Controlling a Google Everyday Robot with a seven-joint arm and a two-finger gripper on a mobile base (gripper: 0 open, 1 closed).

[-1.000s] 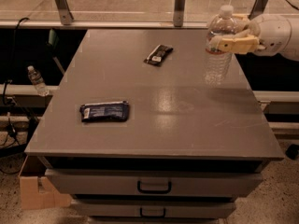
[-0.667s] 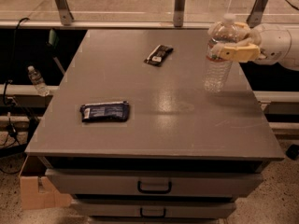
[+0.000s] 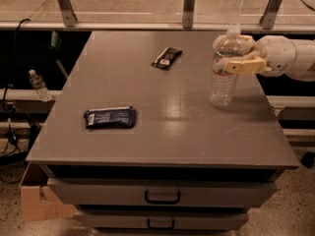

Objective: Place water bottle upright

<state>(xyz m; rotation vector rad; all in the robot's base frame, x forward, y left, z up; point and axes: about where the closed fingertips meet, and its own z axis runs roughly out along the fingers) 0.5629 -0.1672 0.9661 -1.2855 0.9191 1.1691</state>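
Note:
The water bottle (image 3: pixel 224 68) is a clear ribbed plastic bottle with a white cap. It stands upright near the right edge of the grey table (image 3: pixel 162 141), its base on or just above the top. My gripper (image 3: pixel 239 53) reaches in from the right and is opening around the bottle's upper part, one tan finger (image 3: pixel 242 64) across the front just below the shoulder. The white arm (image 3: pixel 290 55) stretches off to the right.
A dark blue snack packet (image 3: pixel 110 117) lies at the table's front left. A black bar wrapper (image 3: pixel 167 57) lies at the back middle. A small clear bottle (image 3: pixel 38 85) stands on a ledge left of the table. Drawers (image 3: pixel 162 194) are below the top.
The gripper has carried the bottle down and a little toward the front along the right side of the table; its base now looks to be at the table top.

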